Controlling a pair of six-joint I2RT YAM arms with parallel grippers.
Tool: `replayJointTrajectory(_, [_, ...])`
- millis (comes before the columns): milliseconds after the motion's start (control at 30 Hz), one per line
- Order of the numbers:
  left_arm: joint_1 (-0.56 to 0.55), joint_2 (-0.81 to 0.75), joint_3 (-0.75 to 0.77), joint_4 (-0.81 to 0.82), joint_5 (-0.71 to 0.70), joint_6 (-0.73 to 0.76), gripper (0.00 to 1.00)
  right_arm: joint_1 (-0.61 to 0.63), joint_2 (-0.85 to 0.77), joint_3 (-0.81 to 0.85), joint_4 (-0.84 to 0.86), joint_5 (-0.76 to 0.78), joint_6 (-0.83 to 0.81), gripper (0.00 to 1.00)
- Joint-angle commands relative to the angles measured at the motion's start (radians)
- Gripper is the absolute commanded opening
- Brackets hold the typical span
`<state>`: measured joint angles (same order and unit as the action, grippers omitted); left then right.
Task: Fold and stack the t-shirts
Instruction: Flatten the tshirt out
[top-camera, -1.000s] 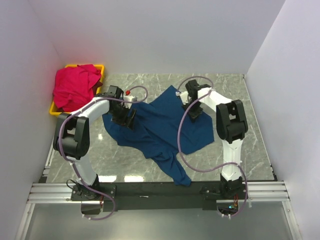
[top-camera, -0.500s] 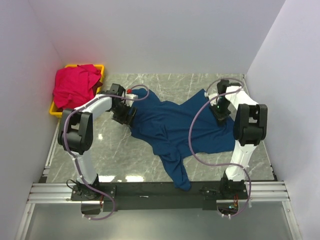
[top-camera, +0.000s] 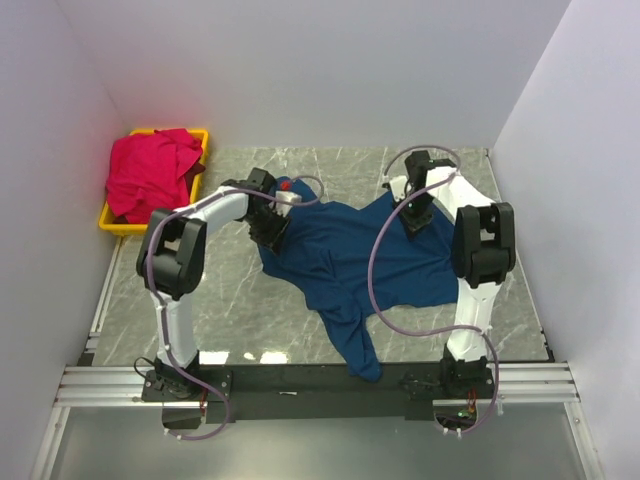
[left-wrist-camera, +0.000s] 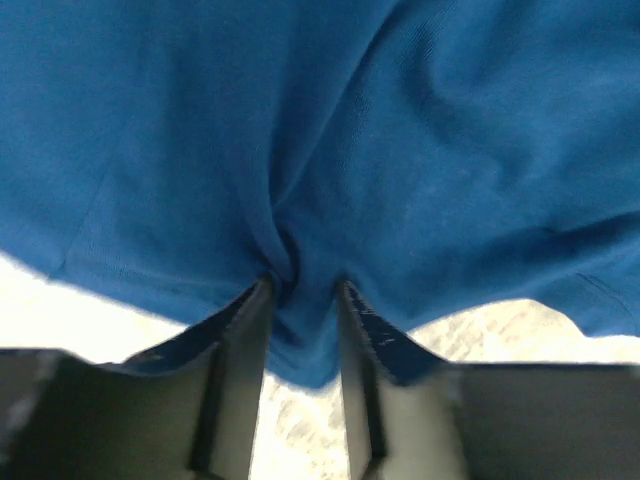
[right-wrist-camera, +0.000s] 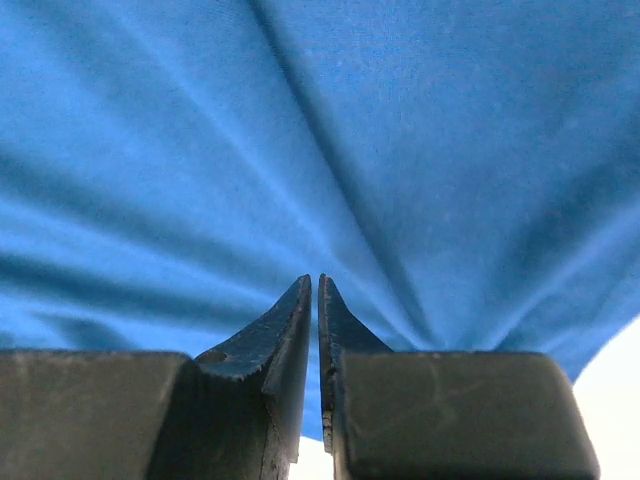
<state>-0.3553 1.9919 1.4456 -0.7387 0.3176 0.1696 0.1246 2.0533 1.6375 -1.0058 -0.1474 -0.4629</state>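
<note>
The navy blue t-shirt (top-camera: 345, 262) lies crumpled and partly spread on the marble table, one end trailing toward the near edge. My left gripper (top-camera: 272, 224) is at its far-left edge. In the left wrist view the left gripper (left-wrist-camera: 300, 285) is part open over a bunched fold of navy cloth (left-wrist-camera: 300, 150). My right gripper (top-camera: 413, 214) is at the shirt's far-right edge. In the right wrist view the right gripper (right-wrist-camera: 318, 280) is shut on nothing, just above the cloth (right-wrist-camera: 330, 130). The red-pink t-shirt (top-camera: 150, 175) is heaped in the bin.
A yellow plastic bin (top-camera: 200, 135) stands at the far left corner of the table (top-camera: 220, 310). White walls close in the back and both sides. Purple cables loop off both arms above the cloth.
The left gripper slid right along the shirt's far edge and began to close over a fold. The right gripper swung out to the right, then came partway back, dragging the shirt wider.
</note>
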Motion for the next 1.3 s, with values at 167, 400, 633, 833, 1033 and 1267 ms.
replayJointTrajectory(167, [0.053,0.002,-0.180,-0.085,-0.061,0.119,0.24,0.003,0.022,-0.110,0.062,0.108,-0.006,0.14])
replayJointTrajectory(400, [0.173,-0.131,-0.312,-0.192,-0.155,0.257,0.11,0.096,-0.074,-0.329,0.036,0.134,-0.072,0.14])
replayJointTrajectory(633, [0.260,-0.251,-0.327,-0.283,-0.123,0.375,0.23,0.133,-0.205,-0.311,-0.230,-0.168,-0.189,0.15])
replayJointTrajectory(833, [0.276,-0.288,-0.088,-0.286,0.049,0.335,0.55,-0.045,-0.136,0.106,-0.375,-0.339,-0.162,0.24])
replayJointTrajectory(1033, [0.282,-0.211,0.117,-0.166,0.078,0.133,0.66,-0.080,-0.048,0.275,-0.099,-0.184,0.047,0.27])
replayJointTrajectory(1267, [0.289,-0.090,0.220,-0.122,0.086,0.070,0.72,-0.049,0.114,0.401,0.060,-0.103,0.135,0.27])
